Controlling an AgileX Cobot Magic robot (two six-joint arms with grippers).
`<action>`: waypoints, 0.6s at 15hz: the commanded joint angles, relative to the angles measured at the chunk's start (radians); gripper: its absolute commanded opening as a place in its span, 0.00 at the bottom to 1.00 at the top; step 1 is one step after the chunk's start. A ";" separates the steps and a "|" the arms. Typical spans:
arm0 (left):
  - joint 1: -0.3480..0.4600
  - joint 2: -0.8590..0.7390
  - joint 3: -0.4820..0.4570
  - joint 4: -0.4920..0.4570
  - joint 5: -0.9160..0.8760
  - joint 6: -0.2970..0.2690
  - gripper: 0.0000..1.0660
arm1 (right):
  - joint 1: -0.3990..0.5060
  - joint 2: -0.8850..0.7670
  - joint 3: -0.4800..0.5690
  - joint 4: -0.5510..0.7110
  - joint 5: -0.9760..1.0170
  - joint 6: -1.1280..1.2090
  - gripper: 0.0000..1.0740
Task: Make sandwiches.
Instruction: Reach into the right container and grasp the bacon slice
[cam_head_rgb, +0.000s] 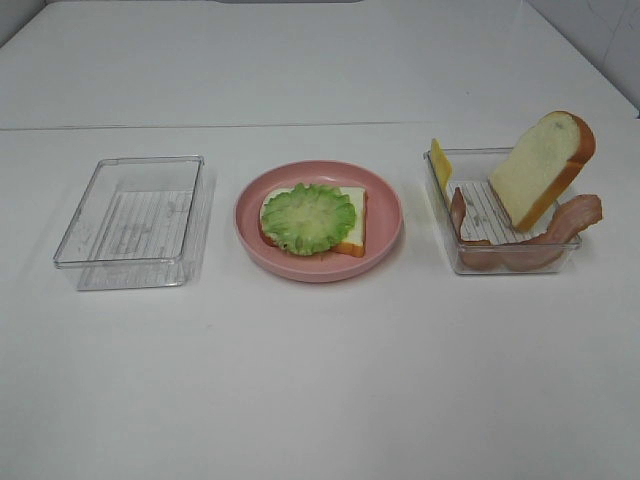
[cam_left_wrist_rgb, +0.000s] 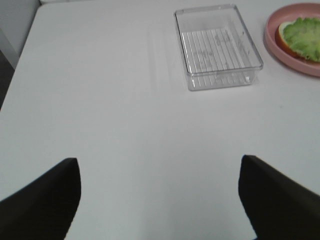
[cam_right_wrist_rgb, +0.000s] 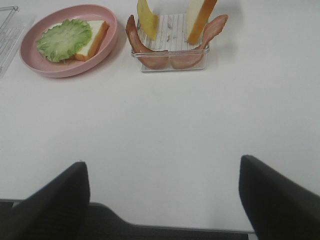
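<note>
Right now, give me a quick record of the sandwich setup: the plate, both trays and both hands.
pink plate: bread slice lying flat, lettuce on top of it
left tray: empty
right tray: second bread slice leaning on edge, cheese standing at a back corner, bacon draped over the rim
left hand: open, holding nothing
right hand: open, holding nothing
stack so far: bread and lettuce only
</note>
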 joint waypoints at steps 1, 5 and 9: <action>0.000 -0.084 0.001 -0.004 -0.004 0.002 0.74 | -0.006 -0.028 0.005 0.003 -0.007 -0.001 0.74; 0.000 -0.080 0.001 -0.004 -0.004 0.002 0.74 | -0.006 -0.011 -0.015 -0.016 0.000 -0.001 0.74; 0.000 -0.076 0.001 -0.004 -0.004 0.002 0.74 | -0.006 0.169 -0.078 -0.066 -0.066 0.016 0.74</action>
